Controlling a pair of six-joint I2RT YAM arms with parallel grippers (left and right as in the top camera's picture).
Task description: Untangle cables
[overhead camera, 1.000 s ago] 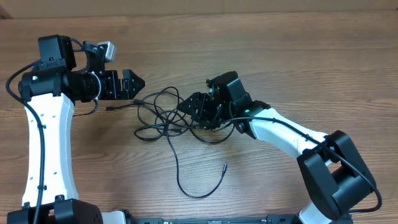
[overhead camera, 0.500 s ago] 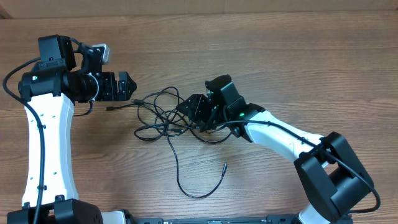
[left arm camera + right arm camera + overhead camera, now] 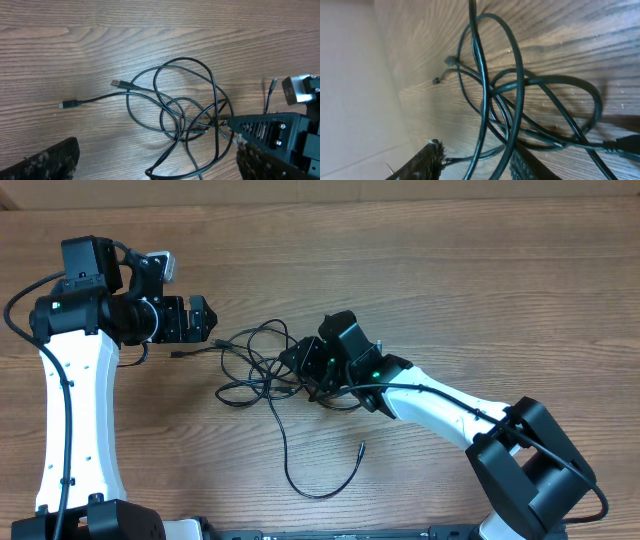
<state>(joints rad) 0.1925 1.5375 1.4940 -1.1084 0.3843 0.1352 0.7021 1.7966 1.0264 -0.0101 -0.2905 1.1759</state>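
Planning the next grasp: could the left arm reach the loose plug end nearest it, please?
Probably yes: the left gripper is open, and the plug end lies alone on bare table, with nothing in between.

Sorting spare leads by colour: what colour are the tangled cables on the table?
The cables are black; this shows best in the left wrist view.

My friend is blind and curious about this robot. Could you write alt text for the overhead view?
A tangle of thin black cables lies on a wooden table. The right gripper reaches into the tangle's edge; the left gripper hangs open on the opposite side.
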